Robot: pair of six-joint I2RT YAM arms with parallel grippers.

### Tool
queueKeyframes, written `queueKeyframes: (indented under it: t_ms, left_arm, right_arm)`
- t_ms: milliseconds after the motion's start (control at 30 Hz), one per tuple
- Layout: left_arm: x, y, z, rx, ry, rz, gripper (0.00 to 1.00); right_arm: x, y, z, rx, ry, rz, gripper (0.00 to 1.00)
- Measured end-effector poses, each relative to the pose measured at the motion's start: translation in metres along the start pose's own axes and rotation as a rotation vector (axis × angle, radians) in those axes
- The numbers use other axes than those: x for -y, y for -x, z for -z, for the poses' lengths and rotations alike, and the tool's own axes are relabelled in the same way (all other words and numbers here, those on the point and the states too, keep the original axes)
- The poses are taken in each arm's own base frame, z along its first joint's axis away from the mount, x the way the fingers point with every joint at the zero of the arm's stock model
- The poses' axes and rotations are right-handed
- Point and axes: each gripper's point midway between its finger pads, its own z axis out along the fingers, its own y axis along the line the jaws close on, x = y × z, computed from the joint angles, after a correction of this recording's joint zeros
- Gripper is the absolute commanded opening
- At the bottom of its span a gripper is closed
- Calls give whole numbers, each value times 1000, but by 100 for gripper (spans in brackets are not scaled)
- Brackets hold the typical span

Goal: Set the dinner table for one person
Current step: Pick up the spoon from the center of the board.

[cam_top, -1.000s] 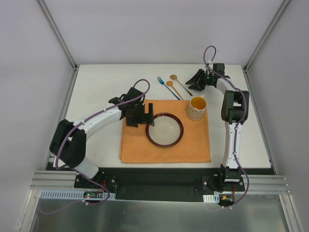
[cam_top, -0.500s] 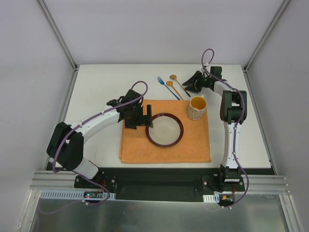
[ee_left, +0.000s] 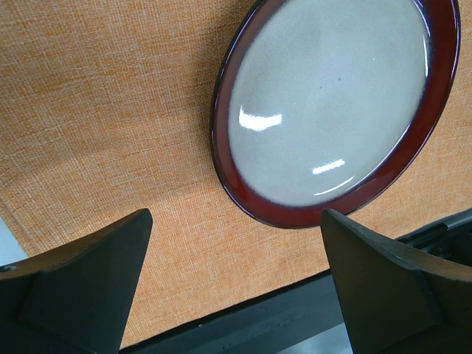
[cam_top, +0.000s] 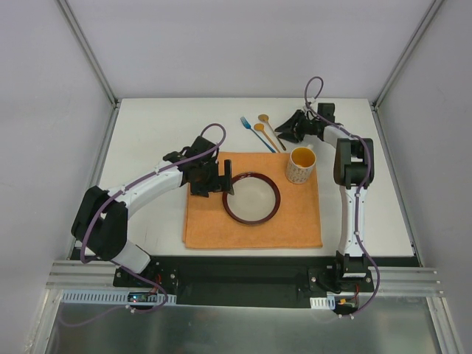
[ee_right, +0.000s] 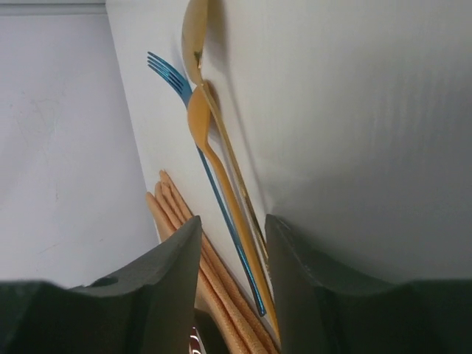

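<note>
Bench (cam_top: 147, 133), white and framed by grey corner posts, spans the whole work area in front of both arms.
An orange mat (cam_top: 214, 228) lies near the front edge with a red-rimmed plate (cam_top: 277, 198) on it. The left tool (cam_top: 229, 183) hangs fully spread at the plate's left rim. A yellow cup (cam_top: 301, 165) stands on the mat's far right corner. Beyond it lie a blue fork (cam_top: 257, 134) and two spoons (cam_top: 274, 130). The right tool (cam_top: 284, 135) sits partly spread over their handle ends; I cannot tell whether it touches them.

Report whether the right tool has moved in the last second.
Yes: the right tool slid left, toward the cutlery handles beyond the mug.
</note>
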Motion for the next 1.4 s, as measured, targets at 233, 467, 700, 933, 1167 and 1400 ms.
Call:
queueKeyframes:
  t_ms: [233, 467, 700, 933, 1167, 1400]
  left_arm:
    - [0, 0, 0, 1, 0, 0, 99]
    - [2, 3, -1, 0, 0, 0, 100]
    - [28, 39, -2, 54, -40, -18, 99]
    - [38, 52, 3, 86, -67, -43, 99]
    - [38, 51, 2, 79, -71, -46, 99]
    - [36, 45, -2, 59, -73, -48, 99]
  right_arm:
    - [-8, -5, 7, 13, -16, 46, 60]
    - [-5, -3, 12, 18, -97, 112, 61]
    - [-1, -1, 23, 13, -201, 197, 61]
    - [-2, -6, 21, -18, -383, 327, 64]
    - [-3, -34, 5, -71, -512, 389, 64]
    - [-5, -39, 0, -73, -539, 417, 65]
